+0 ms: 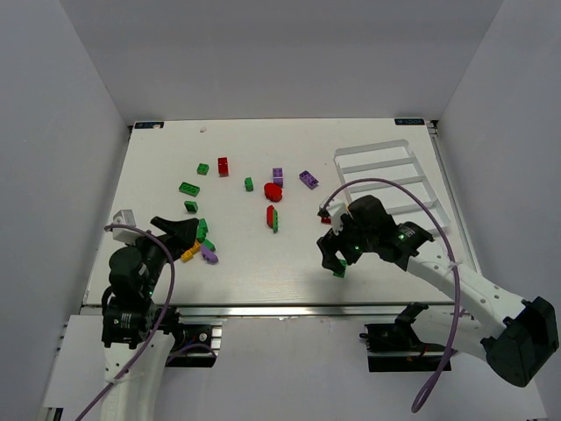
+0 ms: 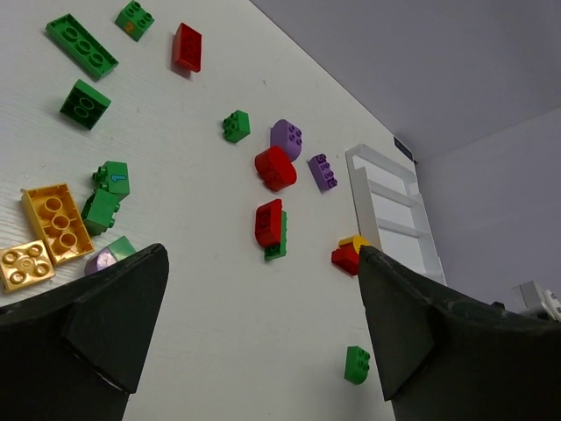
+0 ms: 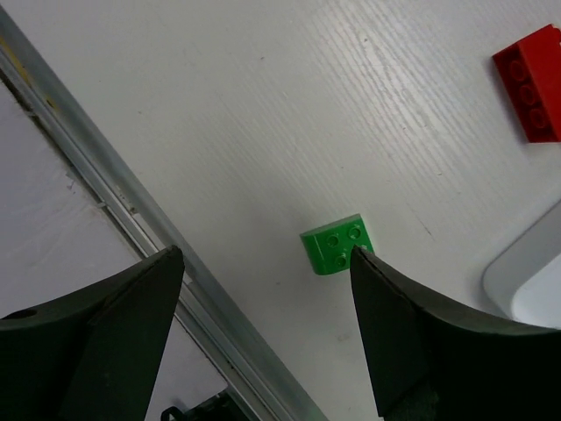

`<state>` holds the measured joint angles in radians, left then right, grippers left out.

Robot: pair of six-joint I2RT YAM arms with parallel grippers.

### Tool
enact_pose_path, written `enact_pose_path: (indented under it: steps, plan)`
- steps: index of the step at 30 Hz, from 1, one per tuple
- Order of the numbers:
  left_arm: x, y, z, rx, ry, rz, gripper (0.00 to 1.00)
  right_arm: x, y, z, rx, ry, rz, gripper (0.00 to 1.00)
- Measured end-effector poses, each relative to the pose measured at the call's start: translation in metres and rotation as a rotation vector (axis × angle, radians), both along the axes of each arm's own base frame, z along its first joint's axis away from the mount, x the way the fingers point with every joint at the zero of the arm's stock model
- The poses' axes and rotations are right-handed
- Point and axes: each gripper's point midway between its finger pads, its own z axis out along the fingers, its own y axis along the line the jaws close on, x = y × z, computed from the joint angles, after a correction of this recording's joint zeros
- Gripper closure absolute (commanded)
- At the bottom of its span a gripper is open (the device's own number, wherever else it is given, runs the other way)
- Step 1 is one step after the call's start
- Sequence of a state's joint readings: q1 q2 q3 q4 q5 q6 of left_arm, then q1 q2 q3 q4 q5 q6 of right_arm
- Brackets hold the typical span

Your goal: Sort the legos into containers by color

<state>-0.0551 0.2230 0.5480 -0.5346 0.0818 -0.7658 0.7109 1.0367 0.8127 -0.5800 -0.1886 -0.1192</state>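
Legos in green, red, purple and yellow lie scattered on the white table. My left gripper stands open and holds nothing, next to a small pile of green, yellow and purple legos. In the left wrist view that gripper frames bare table, with two yellow bricks at its left. My right gripper is open over the near edge. A small green brick lies on the table beside its right fingertip. The white tray of containers sits at the far right.
More legos lie mid-table: a red round piece, a red-and-green pair, purple bricks and green bricks. A red brick lies near the tray corner. The table's metal edge rail runs just under my right gripper.
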Motion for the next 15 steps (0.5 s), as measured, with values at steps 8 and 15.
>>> enact_pose_path:
  steps: [8, 15]
  plan:
    - [0.004, 0.005, -0.003, 0.020, 0.020, 0.026, 0.02, -0.009, 0.009, -0.013, -0.005, 0.090, 0.003, 0.26]
    - [0.008, 0.008, 0.003, 0.013, -0.006, 0.048, 0.02, -0.011, 0.011, -0.026, -0.045, 0.135, -0.032, 0.25]
